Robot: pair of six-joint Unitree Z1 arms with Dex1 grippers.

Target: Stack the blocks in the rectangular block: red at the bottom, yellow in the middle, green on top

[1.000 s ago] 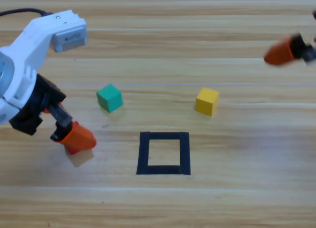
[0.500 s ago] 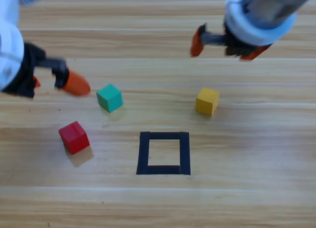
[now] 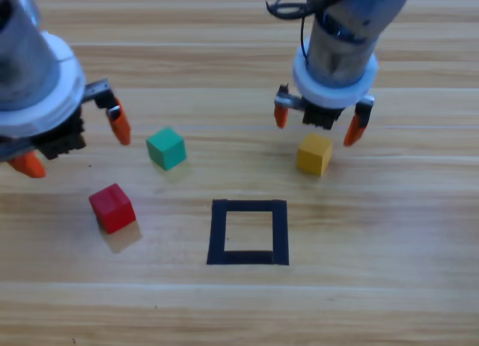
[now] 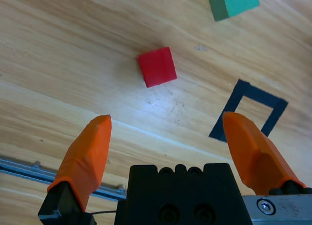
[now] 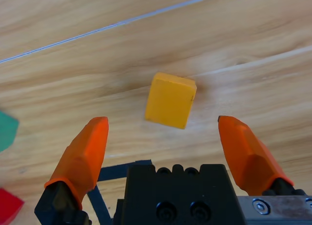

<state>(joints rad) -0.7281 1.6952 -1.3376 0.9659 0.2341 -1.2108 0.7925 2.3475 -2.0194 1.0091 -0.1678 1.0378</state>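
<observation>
Right claw (image 3: 318,124) spread above the yellow cube (image 3: 313,153)
Left claw (image 3: 72,142) spread over the counter's (image 3: 389,286) left side; red cube (image 3: 112,207) sits skewed to the plank lines.

High view: fixed overhead, looking straight down on the wooden plank table (image 3: 389,234), far enough to take in all three cubes
Left wrist view: close, looking down between wide-spread orange jaws at the small red cube (image 4: 156,66), with the black tape rectangle (image 4: 249,113) to one side
Right wrist view: nearer still, aimed at the small yellow cube (image 5: 170,100) between parted jaws
Shared: red cube, teal-green cube (image 3: 165,148) and tape rectangle show in all three views; yellow cube only in high and right wrist
</observation>
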